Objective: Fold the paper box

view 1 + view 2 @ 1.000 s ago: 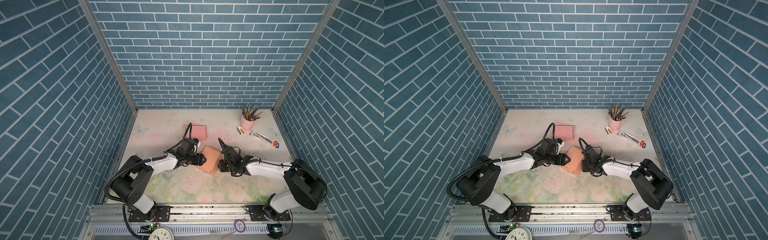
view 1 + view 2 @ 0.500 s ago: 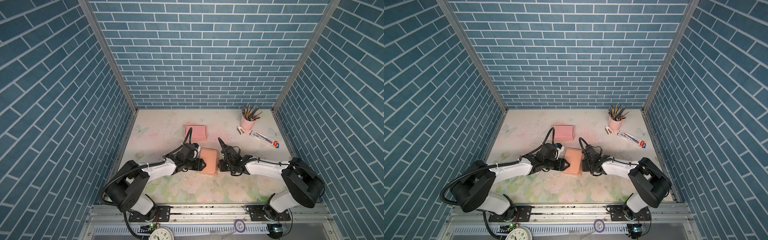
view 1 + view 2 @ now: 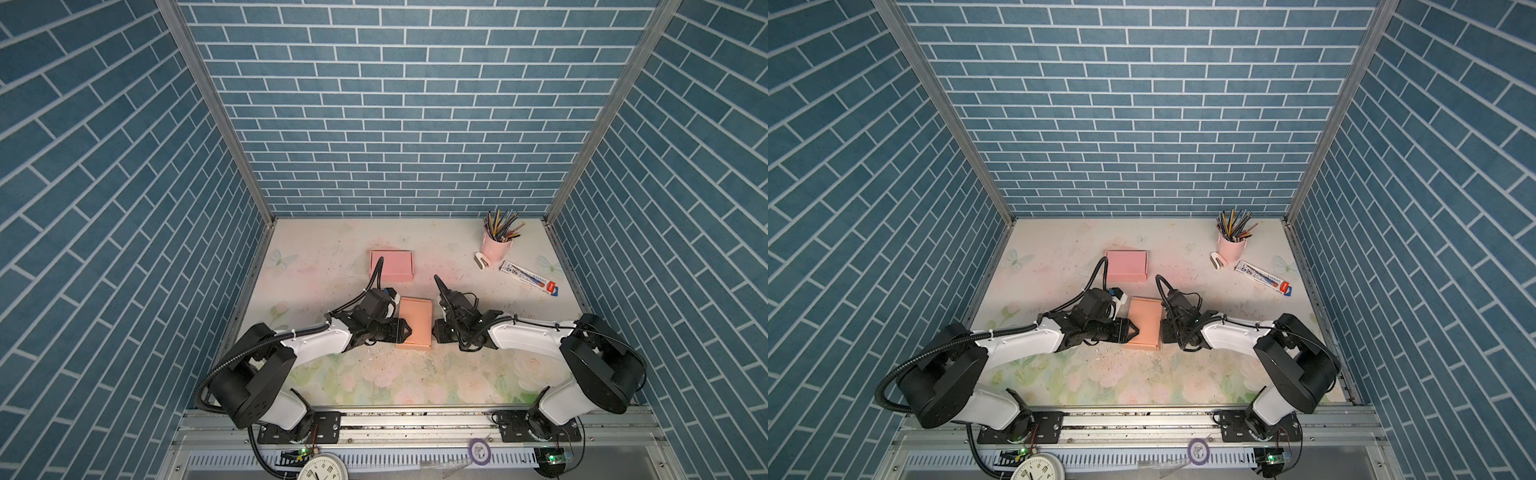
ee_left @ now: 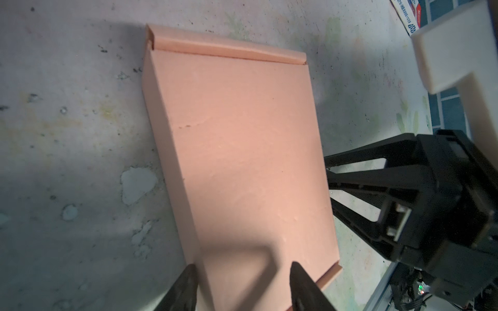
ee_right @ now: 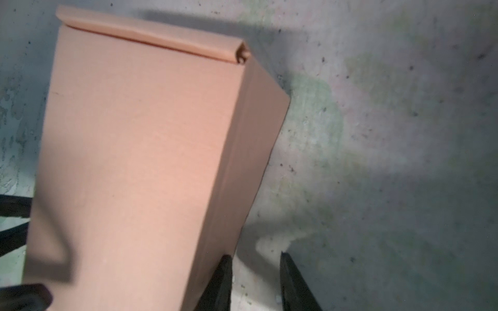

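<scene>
While the matte, rectangular paper box (image 3: 415, 322) lies flat, left tool (image 4: 242, 272) and right tool (image 5: 254, 255) flank it, released.

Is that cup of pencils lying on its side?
No, the pink cup stands upright, with the pencils sticking out of its top.

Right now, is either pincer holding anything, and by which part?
Nothing is clamped. The left pincer stands open at one side of the orange box, the right pincer open at the opposite side.
</scene>
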Available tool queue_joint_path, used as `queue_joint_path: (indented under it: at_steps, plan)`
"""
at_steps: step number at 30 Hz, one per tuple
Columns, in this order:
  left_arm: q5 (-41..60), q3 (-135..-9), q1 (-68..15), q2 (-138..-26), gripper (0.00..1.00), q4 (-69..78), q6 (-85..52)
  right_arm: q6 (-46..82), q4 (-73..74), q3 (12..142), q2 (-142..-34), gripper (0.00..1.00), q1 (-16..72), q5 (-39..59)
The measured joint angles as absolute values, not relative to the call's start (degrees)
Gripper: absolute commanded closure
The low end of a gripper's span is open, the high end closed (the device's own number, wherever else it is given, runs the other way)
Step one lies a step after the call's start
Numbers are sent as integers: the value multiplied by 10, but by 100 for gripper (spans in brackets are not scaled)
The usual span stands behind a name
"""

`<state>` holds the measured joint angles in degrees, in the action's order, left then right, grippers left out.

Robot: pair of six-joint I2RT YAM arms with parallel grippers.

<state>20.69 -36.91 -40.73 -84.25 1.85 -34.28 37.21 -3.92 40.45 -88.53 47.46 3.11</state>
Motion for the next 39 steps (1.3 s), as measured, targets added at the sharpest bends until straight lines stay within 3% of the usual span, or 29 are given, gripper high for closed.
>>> queue_joint_path:
  at_steps: [12,23,39]
  plan:
    - [221,-337,-406,-809,45,21,-357,372,-12,387,-876,69,479,48]
    - [252,-303,-338,-751,42,42,-358,375,8,344,-841,75,453,71]
    - [262,-370,-301,-842,40,71,-330,351,9,422,-896,79,396,71]
